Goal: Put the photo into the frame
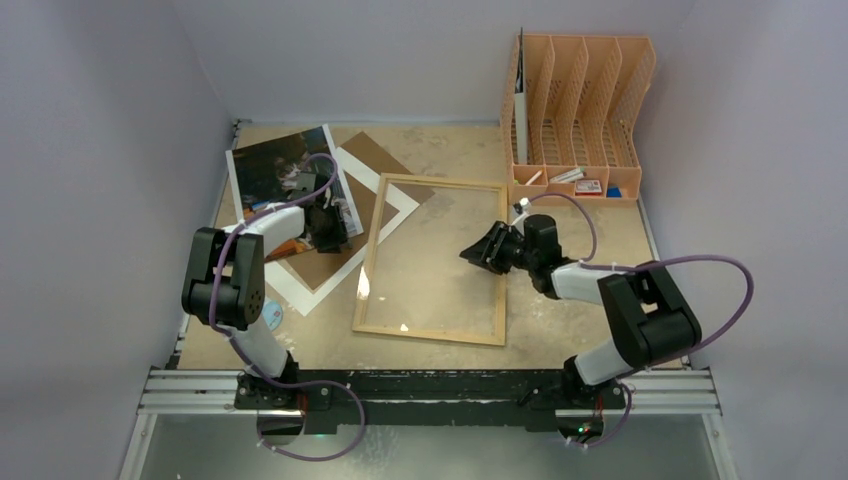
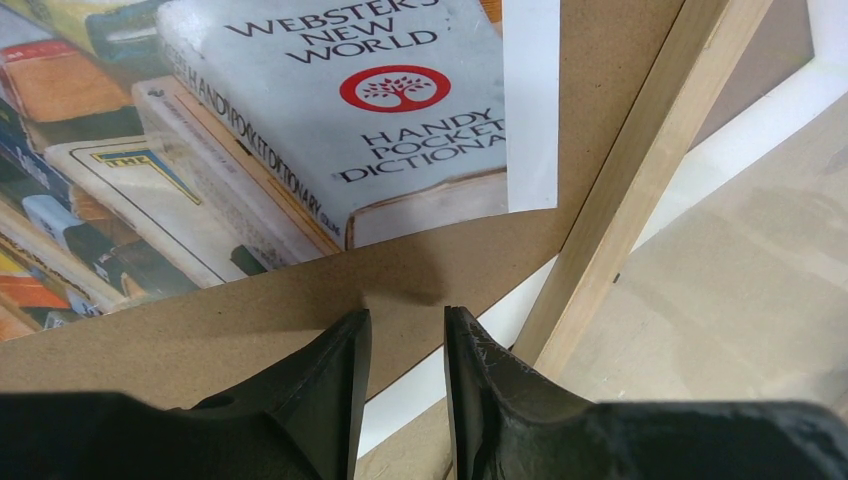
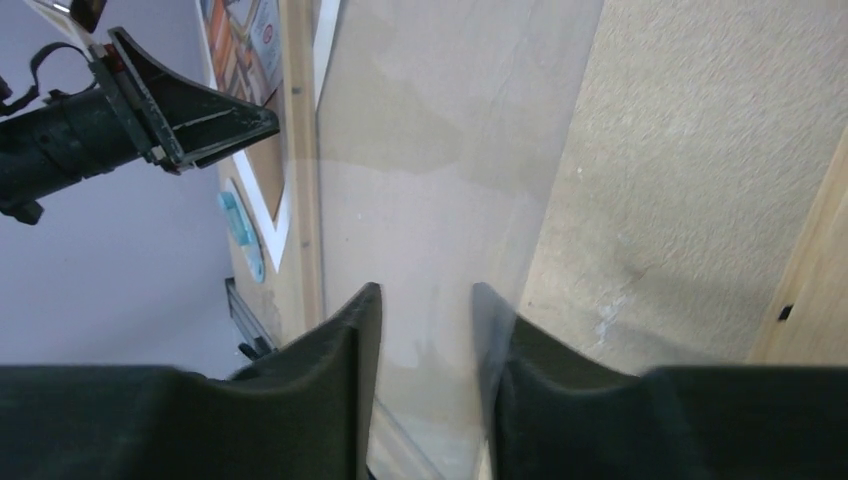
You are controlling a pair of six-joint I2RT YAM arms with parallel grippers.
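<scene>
Two empty claws, jaws apart: left gripper (image 2: 405,313), right gripper (image 3: 427,290). Pick-up pending: photo (image 2: 350,100) ahead-left of left gripper, frame (image 2: 620,200) ahead-right; edge pinch next.

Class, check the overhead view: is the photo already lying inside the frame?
No, the photo lies outside the frame, to the left of its wooden border, on the brown backing board.
</scene>
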